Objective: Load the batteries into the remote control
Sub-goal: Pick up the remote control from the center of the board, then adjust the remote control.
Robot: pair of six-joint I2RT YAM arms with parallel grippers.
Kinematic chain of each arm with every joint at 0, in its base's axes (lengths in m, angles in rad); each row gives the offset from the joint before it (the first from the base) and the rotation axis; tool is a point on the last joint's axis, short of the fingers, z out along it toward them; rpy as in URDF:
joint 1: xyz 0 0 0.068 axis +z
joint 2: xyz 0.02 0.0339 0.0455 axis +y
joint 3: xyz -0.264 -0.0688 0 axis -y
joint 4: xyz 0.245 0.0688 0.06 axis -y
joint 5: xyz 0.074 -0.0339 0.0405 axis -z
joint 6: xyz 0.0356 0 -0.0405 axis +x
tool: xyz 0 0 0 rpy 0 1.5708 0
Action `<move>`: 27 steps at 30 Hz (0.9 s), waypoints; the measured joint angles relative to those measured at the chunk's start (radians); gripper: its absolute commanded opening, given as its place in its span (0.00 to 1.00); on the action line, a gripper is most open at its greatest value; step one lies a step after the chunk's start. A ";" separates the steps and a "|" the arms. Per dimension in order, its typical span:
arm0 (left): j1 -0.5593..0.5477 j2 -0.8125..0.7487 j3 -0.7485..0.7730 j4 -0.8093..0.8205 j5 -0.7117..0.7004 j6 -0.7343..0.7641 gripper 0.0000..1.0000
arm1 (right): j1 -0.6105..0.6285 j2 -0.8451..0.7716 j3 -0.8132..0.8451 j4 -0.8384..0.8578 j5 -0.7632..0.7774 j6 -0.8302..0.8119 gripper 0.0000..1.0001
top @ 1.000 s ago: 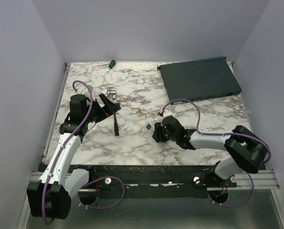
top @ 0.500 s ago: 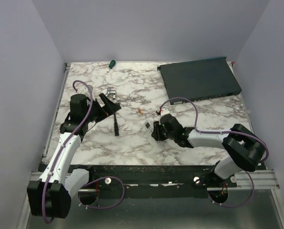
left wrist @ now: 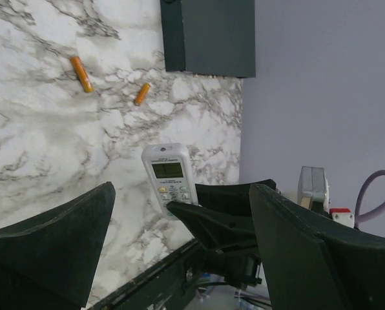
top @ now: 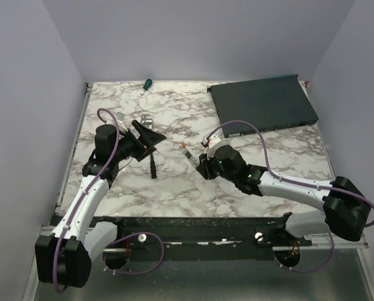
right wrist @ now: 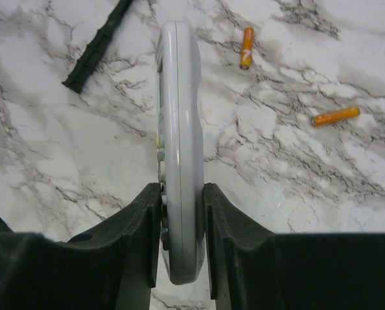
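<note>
The white remote control [right wrist: 177, 116] is held on its edge between the fingers of my right gripper [right wrist: 179, 188], lifted off the marble. It also shows in the top view [top: 190, 157] and, face on, in the left wrist view [left wrist: 168, 174]. Two orange batteries [right wrist: 246, 47] [right wrist: 335, 116] lie loose on the marble beyond it; they also show in the left wrist view [left wrist: 82, 73] [left wrist: 142, 93]. My left gripper [top: 150, 140] is open and empty, to the left of the remote and pointing at it.
A large dark flat box [top: 262, 102] lies at the back right. A silver bracket [top: 145, 119] and a black rod [top: 153, 165] lie near my left gripper. A green-handled screwdriver [top: 147, 83] is at the far edge.
My right gripper has risen with the remote in it, turning it on edge. My left gripper has swung up and to the right, toward the remote.
</note>
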 measured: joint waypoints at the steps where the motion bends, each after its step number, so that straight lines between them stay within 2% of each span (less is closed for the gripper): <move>1: -0.014 0.000 0.001 0.006 0.001 -0.029 0.87 | 0.014 -0.009 0.008 0.000 0.011 -0.019 0.01; 8: -0.100 0.015 0.057 -0.006 0.000 -0.140 0.87 | 0.127 -0.059 0.043 0.000 0.156 -0.142 0.01; 17: -0.175 0.066 0.090 -0.045 -0.014 -0.210 0.87 | 0.268 -0.058 0.063 0.021 0.439 -0.321 0.01; 27: -0.204 0.088 0.147 -0.092 -0.035 -0.225 0.88 | 0.398 0.043 0.091 0.157 0.708 -0.576 0.01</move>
